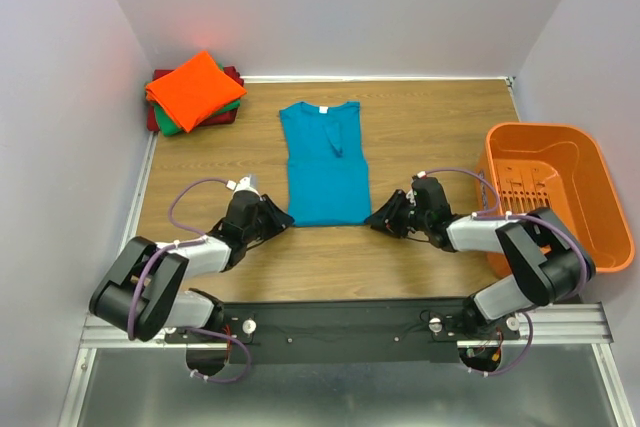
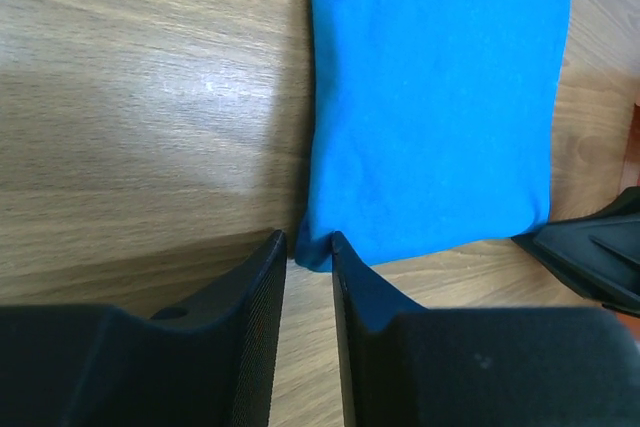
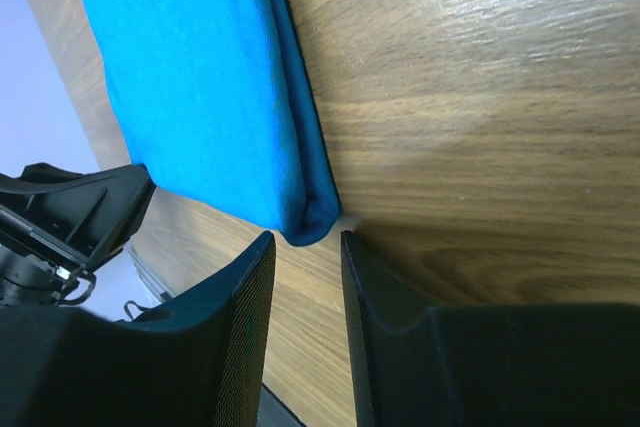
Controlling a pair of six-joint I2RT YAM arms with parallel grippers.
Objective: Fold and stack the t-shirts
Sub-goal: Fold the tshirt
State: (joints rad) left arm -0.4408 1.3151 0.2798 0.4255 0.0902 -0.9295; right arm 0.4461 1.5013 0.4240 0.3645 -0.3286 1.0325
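Note:
The teal-blue t-shirt (image 1: pixel 323 162) lies flat mid-table, sleeves folded in, collar at the far end. My left gripper (image 1: pixel 283 219) sits low at its near-left corner. In the left wrist view the gripper (image 2: pixel 308 247) is slightly open, with the corner of the shirt (image 2: pixel 440 97) just between the fingertips. My right gripper (image 1: pixel 377 217) is at the near-right corner. In the right wrist view it (image 3: pixel 306 242) is open, and the corner of the shirt (image 3: pixel 190 77) lies just ahead of the tips. Orange (image 1: pixel 195 87), green (image 1: pixel 178 125) and dark red (image 1: pixel 232 77) folded shirts are stacked at the far left.
An orange slotted plastic basket (image 1: pixel 555 197) stands at the right edge beside the right arm. White walls close the table on three sides. Bare wood table (image 1: pixel 430 117) shows between the shirt and the basket.

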